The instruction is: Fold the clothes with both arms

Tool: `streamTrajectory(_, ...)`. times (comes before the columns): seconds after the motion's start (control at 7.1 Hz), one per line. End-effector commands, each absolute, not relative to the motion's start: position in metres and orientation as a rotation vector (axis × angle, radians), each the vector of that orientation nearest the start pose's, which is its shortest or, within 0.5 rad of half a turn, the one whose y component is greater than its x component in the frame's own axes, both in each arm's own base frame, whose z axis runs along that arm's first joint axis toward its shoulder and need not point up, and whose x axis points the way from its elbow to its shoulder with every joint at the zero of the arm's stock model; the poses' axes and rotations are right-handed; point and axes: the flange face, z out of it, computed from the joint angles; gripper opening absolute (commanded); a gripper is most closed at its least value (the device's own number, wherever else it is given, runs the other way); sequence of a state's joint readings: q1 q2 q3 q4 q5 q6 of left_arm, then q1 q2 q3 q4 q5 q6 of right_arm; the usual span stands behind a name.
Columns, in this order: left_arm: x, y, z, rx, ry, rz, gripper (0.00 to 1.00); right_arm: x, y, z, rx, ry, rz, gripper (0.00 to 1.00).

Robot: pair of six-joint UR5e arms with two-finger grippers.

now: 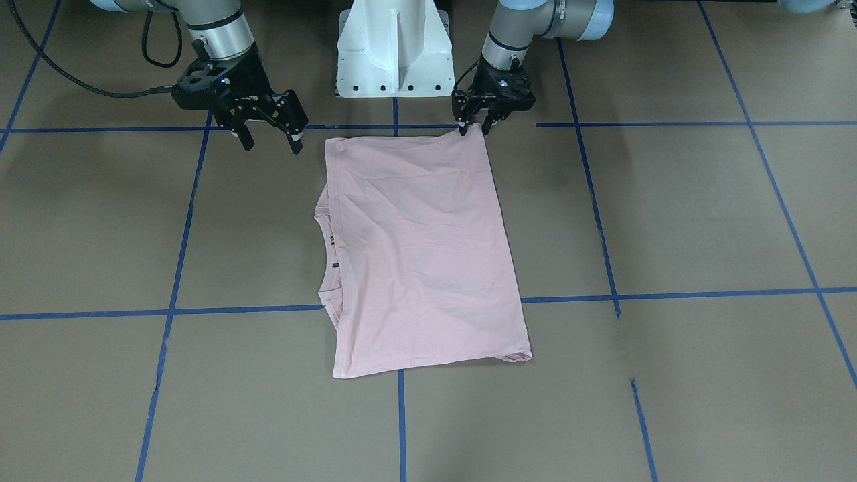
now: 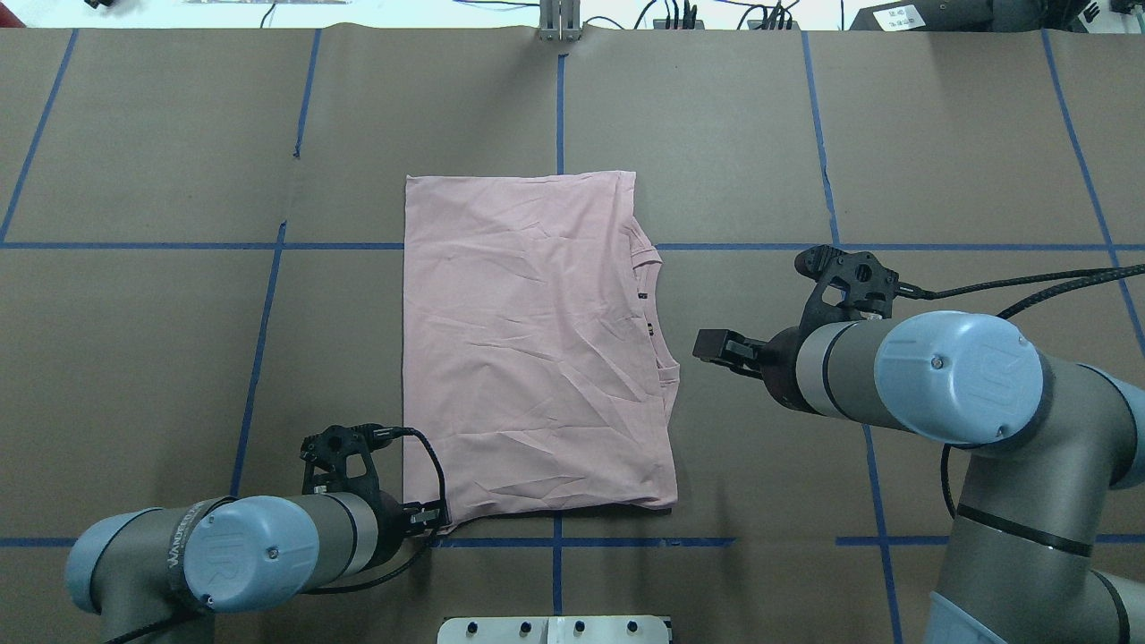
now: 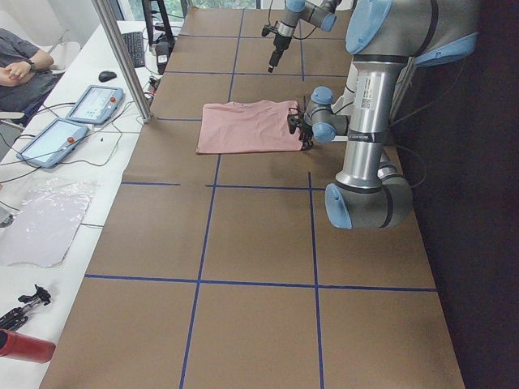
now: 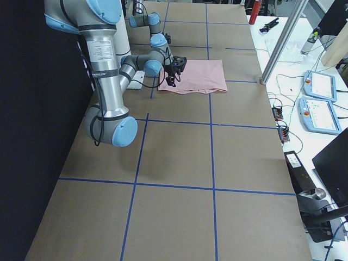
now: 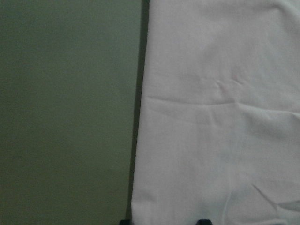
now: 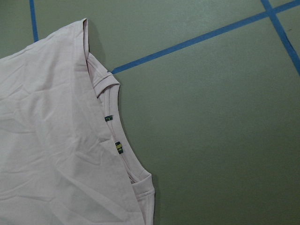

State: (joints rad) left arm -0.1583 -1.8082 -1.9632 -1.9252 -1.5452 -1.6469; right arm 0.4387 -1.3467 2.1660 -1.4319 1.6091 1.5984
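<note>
since the pink t-shirt (image 2: 528, 358) lies flat, back up, already a rectangle in the middle of the table (image 2: 179, 358), you have the left gripper (image 1: 473, 127) low at its near corner. its fingers (image 1: 461, 127) are parted astride the hem, not clamped, i judge ready for a fold. your right gripper (image 1: 268, 137) hangs released beside the collar (image 2: 657, 313), clear of the cloth.

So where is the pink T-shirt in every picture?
Front-facing: T-shirt centre, collar pointing left.
Overhead: T-shirt centre, collar pointing right.
Exterior left: T-shirt upper middle.
Exterior right: T-shirt top middle.
Left wrist: T-shirt fills the right side.
Right wrist: T-shirt on the left, collar showing.
Landmark: blue tape line passing under it in all four exterior views.
</note>
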Motion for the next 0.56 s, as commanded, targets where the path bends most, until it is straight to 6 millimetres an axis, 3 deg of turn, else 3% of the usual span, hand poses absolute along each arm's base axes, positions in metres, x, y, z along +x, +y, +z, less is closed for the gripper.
streamTrajectory(0.0, 0.5287, -0.2217, 0.3198, 0.062, 0.978, -0.228, 0.38, -0.3985, -0.33, 0.2662, 0.162, -0.952, 0.412, 0.99)
streamTrajectory(0.14, 0.5287, -0.2217, 0.3198, 0.063, 0.978, -0.226, 0.36, -0.3985, -0.33, 0.2662, 0.162, -0.952, 0.412, 0.99)
streamTrajectory(0.28, 0.5287, -0.2217, 0.3198, 0.063, 0.978, -0.226, 0.27, -0.3985, -0.33, 0.2662, 0.162, -0.952, 0.412, 0.99)
streamTrajectory(0.42, 0.5279, -0.2216, 0.3184, 0.063, 0.981, -0.226, 0.09, -0.3986, -0.33, 0.2664, 0.162, -0.95, 0.412, 0.99)
